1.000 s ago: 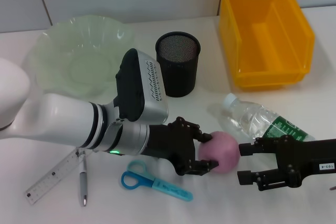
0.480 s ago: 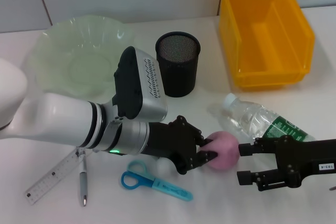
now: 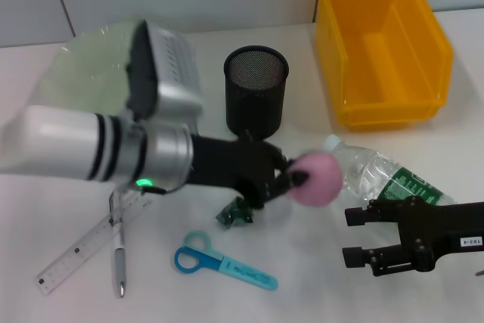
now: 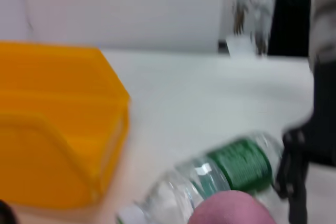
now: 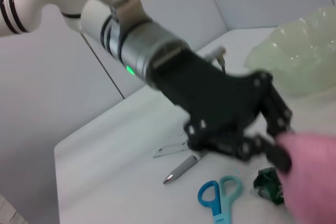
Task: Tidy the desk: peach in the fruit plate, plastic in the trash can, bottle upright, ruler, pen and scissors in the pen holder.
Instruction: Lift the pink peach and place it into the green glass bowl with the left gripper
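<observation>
Your left gripper [image 3: 291, 178] grips the peach [image 3: 318, 178], lifted at the pen holder's [image 3: 256, 90] five o'clock. The right gripper [image 3: 361, 236] waits open. Everything else remains (bottle [image 3: 370, 175] lying).

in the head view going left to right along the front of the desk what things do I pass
Ruler → pen → scissors → right gripper. The plastic scrap, the peach held by the left gripper, and the lying bottle sit farther back.
</observation>
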Robot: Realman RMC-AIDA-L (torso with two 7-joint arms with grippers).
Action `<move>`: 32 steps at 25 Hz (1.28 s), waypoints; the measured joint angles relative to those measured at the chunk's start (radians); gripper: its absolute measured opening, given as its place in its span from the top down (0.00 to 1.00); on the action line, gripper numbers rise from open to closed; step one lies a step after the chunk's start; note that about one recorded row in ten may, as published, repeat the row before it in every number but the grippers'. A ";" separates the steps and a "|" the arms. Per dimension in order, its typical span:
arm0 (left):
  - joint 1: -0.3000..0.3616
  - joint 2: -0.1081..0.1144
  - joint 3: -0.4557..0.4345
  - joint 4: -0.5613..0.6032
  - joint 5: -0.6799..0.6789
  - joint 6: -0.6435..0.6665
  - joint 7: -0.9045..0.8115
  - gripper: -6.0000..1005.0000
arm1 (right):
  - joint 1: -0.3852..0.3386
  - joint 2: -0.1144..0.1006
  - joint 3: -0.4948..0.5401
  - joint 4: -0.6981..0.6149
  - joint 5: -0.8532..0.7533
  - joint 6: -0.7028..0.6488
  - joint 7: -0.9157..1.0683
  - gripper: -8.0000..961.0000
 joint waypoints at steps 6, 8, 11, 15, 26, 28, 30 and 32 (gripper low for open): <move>0.000 0.004 -0.098 -0.003 0.006 0.056 0.001 0.87 | -0.002 0.000 0.000 0.000 0.000 0.007 0.000 0.19; 0.005 0.009 -0.133 0.006 0.010 0.071 0.000 0.88 | -0.003 0.000 0.000 0.000 0.000 0.007 0.000 0.19; 0.023 0.017 -0.219 0.028 0.017 0.100 -0.001 0.92 | -0.003 0.001 0.000 0.000 0.000 0.007 0.000 0.19; 0.033 0.025 -0.296 0.042 0.021 0.130 0.000 0.93 | -0.003 0.001 0.001 0.000 0.000 0.007 0.000 0.19; 0.106 0.032 -0.667 0.050 0.023 0.110 0.060 0.93 | -0.004 0.003 0.008 0.000 0.003 0.007 0.000 0.20; 0.122 0.025 -0.678 0.048 0.023 0.025 0.089 0.93 | -0.004 0.003 0.009 0.000 0.005 0.007 0.000 0.20; 0.127 0.025 -0.674 0.046 0.027 -0.012 0.099 0.93 | -0.003 0.003 0.009 0.000 0.006 0.007 0.000 0.20; 0.132 0.023 -0.669 0.043 0.071 -0.083 0.103 0.93 | -0.001 0.003 0.009 0.000 0.007 0.007 0.000 0.20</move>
